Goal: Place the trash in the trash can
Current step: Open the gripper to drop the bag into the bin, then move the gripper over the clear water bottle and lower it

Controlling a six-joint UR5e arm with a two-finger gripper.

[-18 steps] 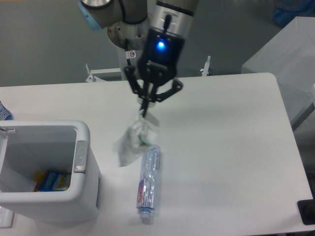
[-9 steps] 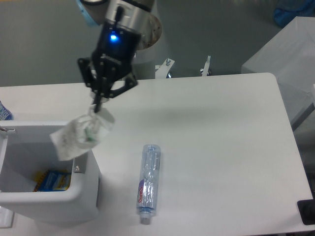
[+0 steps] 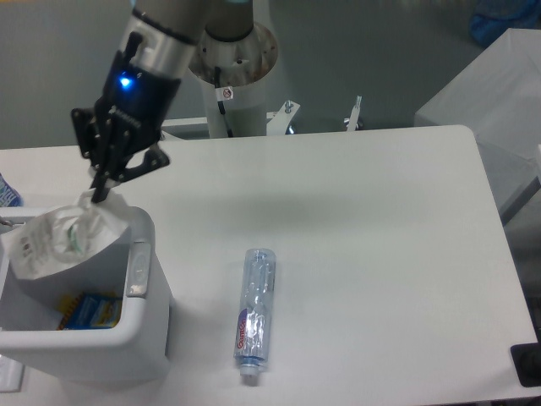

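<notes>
My gripper (image 3: pixel 100 189) is shut on the top of the crumpled clear plastic wrapper (image 3: pixel 57 241), which hangs over the open white trash can (image 3: pixel 139 326) at the left front of the table. The wrapper's lower part hangs level with the can's rim, above its opening. The clear plastic bottle (image 3: pixel 254 311) with a red-purple label lies on the table to the right of the can, cap toward the front edge, well apart from the gripper.
A blue and yellow packet (image 3: pixel 91 310) lies in the bottom of the can. A grey tab (image 3: pixel 137 271) sits on the can's right rim. A blue-white object (image 3: pixel 7 193) shows at the left edge. A grey surface (image 3: pixel 499 93) stands at the far right.
My gripper has carried the wrapper left from above the bottle to over the trash can opening. The bottle has not moved.
</notes>
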